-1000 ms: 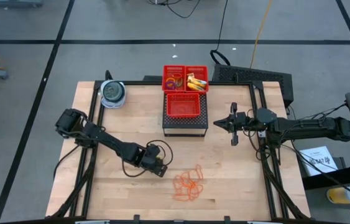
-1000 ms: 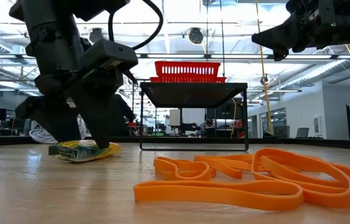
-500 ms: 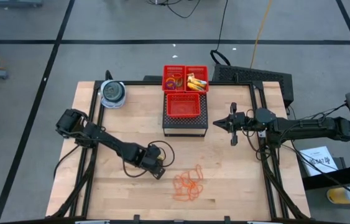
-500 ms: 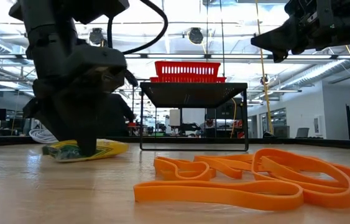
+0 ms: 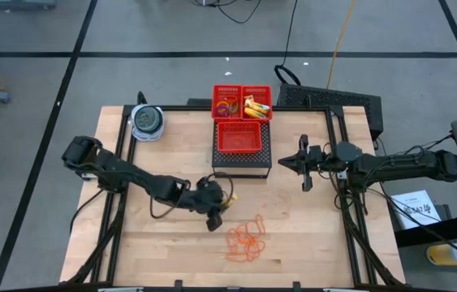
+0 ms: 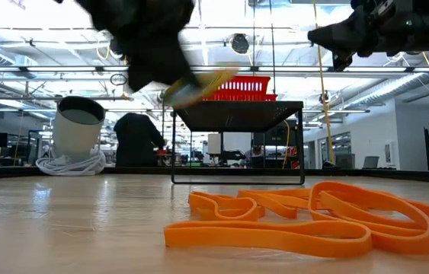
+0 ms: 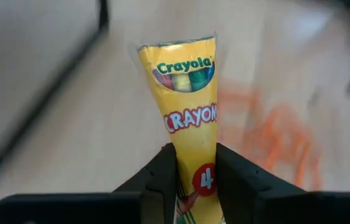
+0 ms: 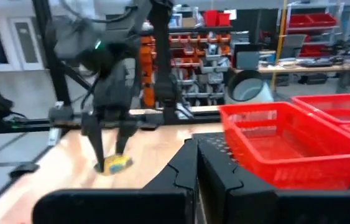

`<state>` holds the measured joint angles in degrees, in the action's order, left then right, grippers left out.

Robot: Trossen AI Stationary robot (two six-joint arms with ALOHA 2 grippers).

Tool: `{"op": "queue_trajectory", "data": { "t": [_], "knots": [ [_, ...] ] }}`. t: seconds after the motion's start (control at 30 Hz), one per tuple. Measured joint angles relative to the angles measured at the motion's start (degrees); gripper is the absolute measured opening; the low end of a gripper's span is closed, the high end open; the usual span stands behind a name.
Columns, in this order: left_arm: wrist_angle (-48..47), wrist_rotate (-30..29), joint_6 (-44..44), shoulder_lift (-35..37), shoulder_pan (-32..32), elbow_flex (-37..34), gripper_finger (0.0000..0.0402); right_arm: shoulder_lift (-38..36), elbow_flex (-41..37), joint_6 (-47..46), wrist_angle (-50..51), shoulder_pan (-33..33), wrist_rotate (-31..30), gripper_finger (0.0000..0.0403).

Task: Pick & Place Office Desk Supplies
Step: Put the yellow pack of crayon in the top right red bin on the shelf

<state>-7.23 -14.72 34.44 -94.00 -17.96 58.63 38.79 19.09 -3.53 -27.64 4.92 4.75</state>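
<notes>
A yellow crayon packet (image 7: 184, 93) is up in the air with my left gripper (image 7: 194, 155) shut on it. In the high view the gripper (image 5: 220, 201) is above mid-table, just near of the black stand, and the packet (image 5: 229, 197) shows at its tip. A heap of orange rubber bands (image 5: 246, 239) lies flat on the table just near of them. My right gripper (image 5: 286, 162) hangs shut with nothing in it, right of the stand. My left gripper pinches the packet between its two fingers at the end nearest the wrist (image 7: 194, 171). The rest of the packet sticks out forward past the fingertips (image 7: 165, 162). The fingers come slanting down from the table's left. The packet (image 6: 203, 82) is tilted and lifted clear of the table.
A black stand (image 5: 242, 166) bears a red mesh basket (image 5: 243, 138); behind it two smaller red baskets (image 5: 243, 104) hold coloured rings and yellow packets. A round blue-grey container (image 5: 147, 122) stands at the far left. Bare wood lies to the near left and near right.
My left gripper has shut on the yellow packet that lay on the table. It has then risen, rolled and gone a little toward the table's right and far side. The packet has come off the wood and now hangs tilted in the air.
</notes>
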Motion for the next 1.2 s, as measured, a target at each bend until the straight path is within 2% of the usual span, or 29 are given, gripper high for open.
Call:
{"op": "queue_trajectory", "data": {
  "t": [0.17, 0.27, 0.43, 0.57, 0.73, 0.93, 1.2],
  "knots": [
    [16.91, -3.21, -13.96, 0.61, 1.32, 0.08, 0.0094, 3.88, 0.0, -1.99, -4.32, -3.75, 0.01, 0.0008],
    [22.24, -3.34, -18.52, 0.61, 2.17, 0.11, 0.0094, 7.9, 0.01, -2.1, -8.56, -6.86, 0.02, 0.0033],
    [25.31, -3.54, -21.07, 0.61, 3.42, 0.11, 0.0093, 18.51, 0.0, -2.53, -22.85, -11.31, -0.05, 0.0122],
    [25.01, -3.41, -22.09, 0.61, 3.85, 0.11, 0.0093, 27.41, 0.4, -1.9, -36.42, -12.14, -0.54, 0.02],
    [26.08, -3.43, -23.74, 0.61, 3.94, 0.11, 0.0093, 36.22, 4.82, -1.87, -39.56, -11.77, -3.37, 0.0254],
    [26.41, -3.41, -24.15, 0.64, 3.92, 0.11, 0.0093, 43.32, 11.75, -3.47, -39.44, -11.6, -1.55, 0.0266],
    [26.26, -3.41, -24.28, 0.64, 3.92, 0.11, 0.0093, 45.27, 13.42, -4.75, -38.8, -10.92, -1.61, 0.0224]
  ]
}}
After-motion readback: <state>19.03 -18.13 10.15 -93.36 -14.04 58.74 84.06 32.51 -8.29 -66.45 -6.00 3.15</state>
